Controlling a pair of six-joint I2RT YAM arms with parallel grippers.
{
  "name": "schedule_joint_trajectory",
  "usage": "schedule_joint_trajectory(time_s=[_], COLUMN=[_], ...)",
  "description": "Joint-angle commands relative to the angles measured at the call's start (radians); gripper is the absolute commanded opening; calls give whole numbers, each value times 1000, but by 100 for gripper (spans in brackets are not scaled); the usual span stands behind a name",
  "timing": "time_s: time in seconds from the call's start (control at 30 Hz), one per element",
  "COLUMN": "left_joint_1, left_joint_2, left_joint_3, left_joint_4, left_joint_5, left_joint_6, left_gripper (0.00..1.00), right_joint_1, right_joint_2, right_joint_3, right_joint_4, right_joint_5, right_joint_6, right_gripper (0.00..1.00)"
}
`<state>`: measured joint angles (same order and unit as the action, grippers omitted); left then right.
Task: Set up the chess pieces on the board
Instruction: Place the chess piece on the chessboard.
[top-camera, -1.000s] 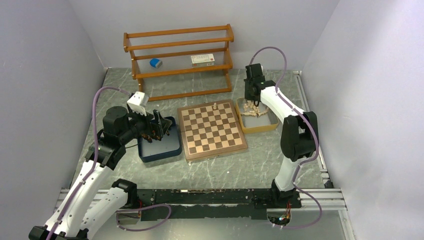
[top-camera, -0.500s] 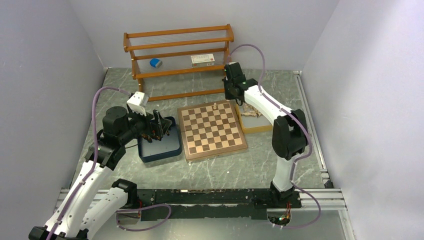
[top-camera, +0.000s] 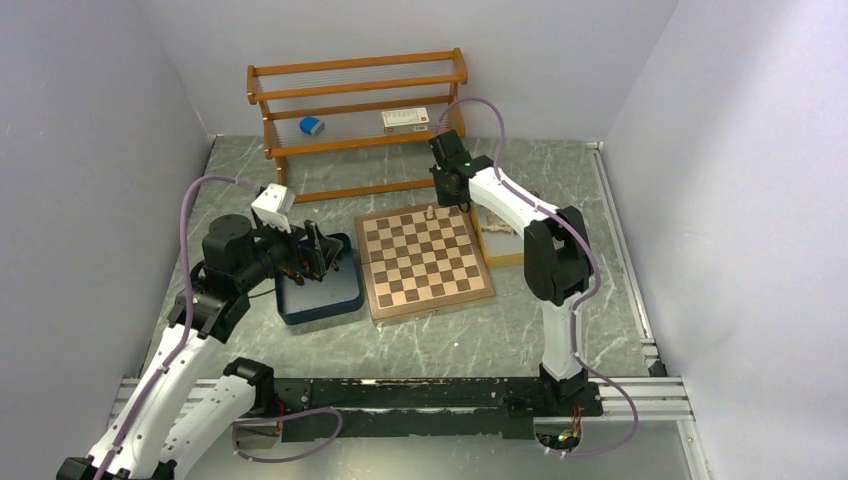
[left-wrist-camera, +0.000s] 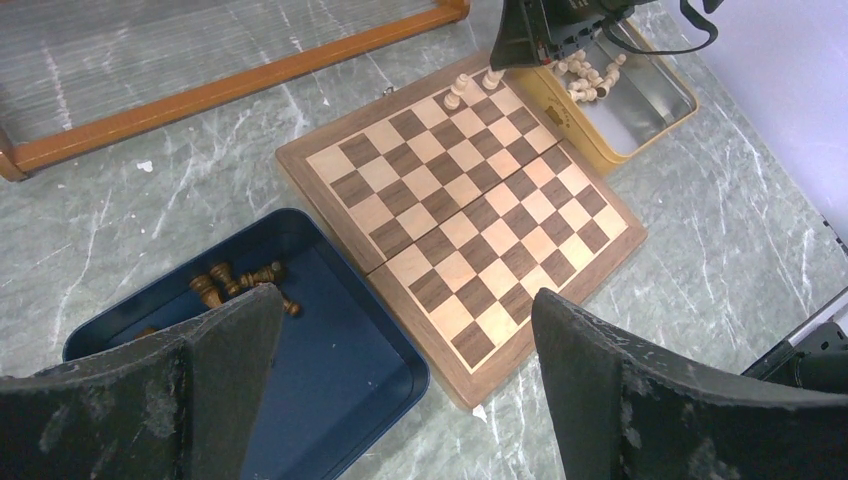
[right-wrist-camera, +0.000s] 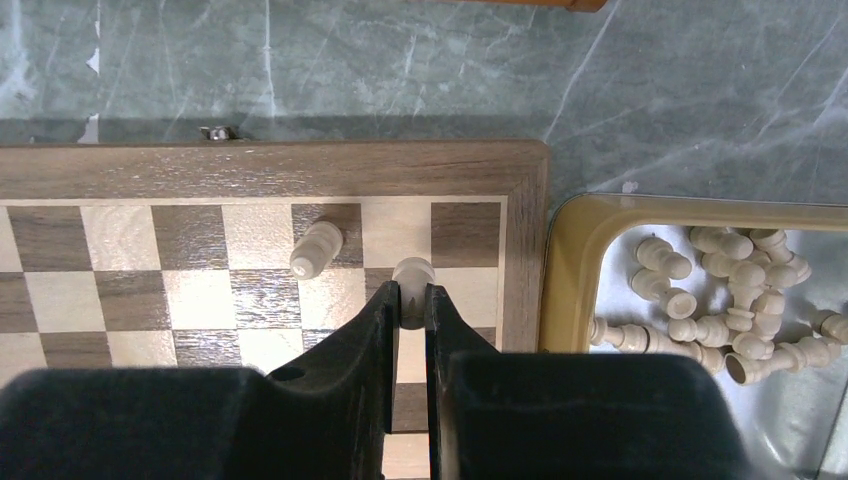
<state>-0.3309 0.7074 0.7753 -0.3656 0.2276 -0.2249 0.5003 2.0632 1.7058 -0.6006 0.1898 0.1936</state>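
On the marbled surface (top-camera: 420, 330), the checked wooden board (top-camera: 430, 270) lies central and almost bare, so the job looks barely begun (most of both sets is left to place). The navy tray (top-camera: 325, 295) at its 9 o'clock holds the dark brown pieces (left-wrist-camera: 240, 282), and the yellow tray (top-camera: 500, 260) at its 2 o'clock holds the heaped cream pieces (right-wrist-camera: 720, 290). The left pincer (left-wrist-camera: 405, 310) hangs wide and empty above the navy tray, while the right pincer (right-wrist-camera: 412, 300) is nipped narrow on a small round-topped cream piece (right-wrist-camera: 413, 272) over the 12 o'clock row, near its lone standing neighbour (right-wrist-camera: 318, 248).

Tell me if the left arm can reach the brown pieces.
Probably yes: the open left gripper hangs high over the blue tray, with nothing between it and the brown pieces.
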Motion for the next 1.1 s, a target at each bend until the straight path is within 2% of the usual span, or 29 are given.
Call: schedule_joint_trajectory(time_s=[0.0,0.77,1.07], left_joint_1=[-8,-8,-8], left_joint_2=[-14,-10,-19], left_joint_3=[-8,-8,-8], left_joint_4=[7,8,8], left_joint_5=[-21,-12,-17], left_joint_6=[-3,-3,-3], left_gripper=[99,99,98], right_joint_1=[8,12,13], right_joint_2=[23,111,118], right_joint_3=[39,104,97], right_joint_4=[-23,-56,-54], right_joint_5=[-8,-27,-24], right_joint_6=[-6,-2,-2], right_gripper=[11,14,19])
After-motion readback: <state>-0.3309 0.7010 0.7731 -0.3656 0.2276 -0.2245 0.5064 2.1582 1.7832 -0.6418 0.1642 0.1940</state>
